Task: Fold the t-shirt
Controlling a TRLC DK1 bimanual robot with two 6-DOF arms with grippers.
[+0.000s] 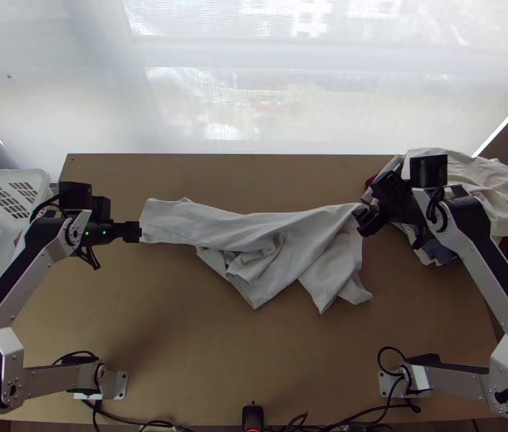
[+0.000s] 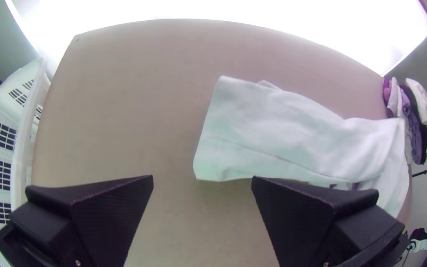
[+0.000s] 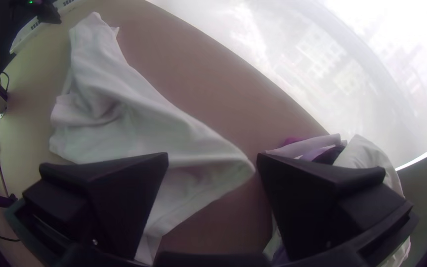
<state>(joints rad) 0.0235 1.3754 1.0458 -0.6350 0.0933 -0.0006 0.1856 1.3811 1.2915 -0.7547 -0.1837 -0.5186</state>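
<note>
because the white fabric t-shirt (image 1: pixel 311 229) looks thin, light and soft, it will probably droop and wrinkle wherever it is not supported, with little to break and not much slip against the flat black pads. it lies across the middle of the light wooden surface (image 1: pixel 203 353), bunched and roughly folded over itself, with a smoother band along its far side and loose, pointed flaps hanging toward the arms' bases. at its left end, the black left gripper (image 2: pixel 201 178) sits just beside the squared-off end of cloth, its jaws wide apart with nothing between them. at the other end, the black right gripper (image 3: pixel 213 155) is by the pointed corner, jaws also wide, the cloth's tip showing between them but not pinched. the step in hand seems to be straightening the shirt before any neat fold. good holds would be that tip and the far corner of the squared-off end, each taken close to the edge through every layer; a shallow pinch could catch one ply and leave the rest crumpled, so a gentle, even pull outward would suit it.
</note>
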